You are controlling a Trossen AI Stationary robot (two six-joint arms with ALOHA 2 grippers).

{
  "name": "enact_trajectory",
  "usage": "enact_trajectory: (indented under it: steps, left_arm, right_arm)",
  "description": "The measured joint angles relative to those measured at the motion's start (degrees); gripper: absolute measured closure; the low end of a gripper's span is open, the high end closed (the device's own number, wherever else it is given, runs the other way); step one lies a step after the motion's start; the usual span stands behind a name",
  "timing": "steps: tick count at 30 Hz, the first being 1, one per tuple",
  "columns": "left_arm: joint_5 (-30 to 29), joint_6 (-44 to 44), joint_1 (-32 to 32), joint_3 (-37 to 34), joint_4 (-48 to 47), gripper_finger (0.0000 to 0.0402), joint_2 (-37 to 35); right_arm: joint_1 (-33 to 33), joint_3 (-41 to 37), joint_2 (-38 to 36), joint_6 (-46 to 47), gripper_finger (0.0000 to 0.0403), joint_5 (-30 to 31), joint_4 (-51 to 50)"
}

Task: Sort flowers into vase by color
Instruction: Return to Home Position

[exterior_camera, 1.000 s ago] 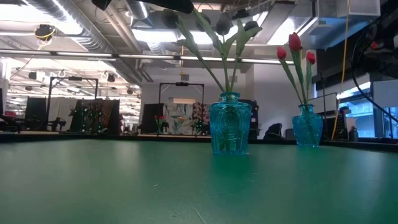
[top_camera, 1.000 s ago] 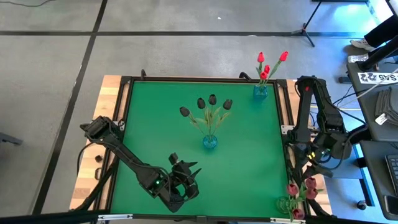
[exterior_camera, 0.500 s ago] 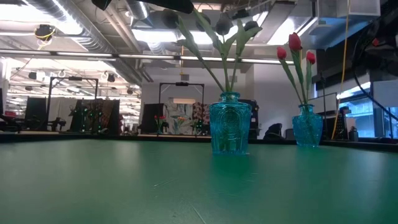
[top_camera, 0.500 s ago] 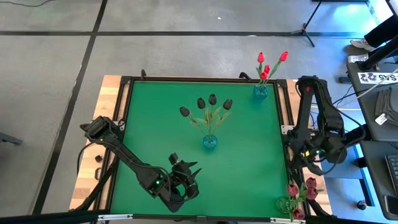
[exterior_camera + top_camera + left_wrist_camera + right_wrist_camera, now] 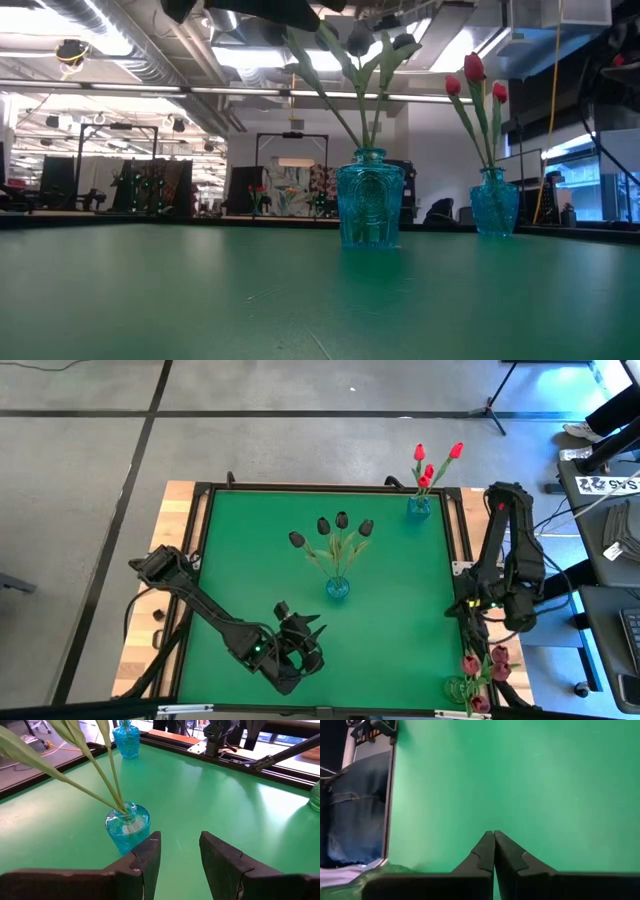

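Over the last second the right gripper (image 5: 494,833) has swung in toward the centre blue vase (image 5: 337,588), and the left gripper (image 5: 180,840) has crept slightly nearer it. We judge the sorting done: near-black tulips (image 5: 341,520) stand in that vase, red tulips (image 5: 428,471) in a second vase beyond it, and pink tulips (image 5: 486,668) in the green vase (image 5: 460,688) well off to its near right. To retract cleanly, we would lift clear of the stems. The right fingers are pressed together, empty. The left ones gape, holding nothing.
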Motion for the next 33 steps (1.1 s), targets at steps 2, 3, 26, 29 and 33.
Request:
enact_trajectory:
  steps: [2,3,26,29,33]
  left_arm:
    - [0.04,0.53,0.35,0.00,0.25,0.0269,0.00]
    - [0.18,0.62,0.52,0.00,0.42,0.0269,0.00]
    - [3.27,3.55,1.82,0.00,1.00,0.0269,0.00]
    - [6.40,5.57,4.53,0.00,0.25,0.0269,-0.02]
    - [11.87,8.35,9.13,0.00,-4.11,0.0269,-0.50]
  right_arm:
    - [-2.34,-1.25,-0.48,-2.49,0.0400,-0.47,2.07]
    - [-3.66,-1.78,-0.78,-4.15,0.0400,-0.79,3.57]
    - [-58.99,-12.96,-2.66,-59.13,0.0402,-32.40,48.58]
    - [-67.16,-12.96,-2.66,-63.88,0.0403,-37.02,50.16]
    - [-75.94,-12.96,-2.74,-69.65,0.0403,-40.28,51.43]
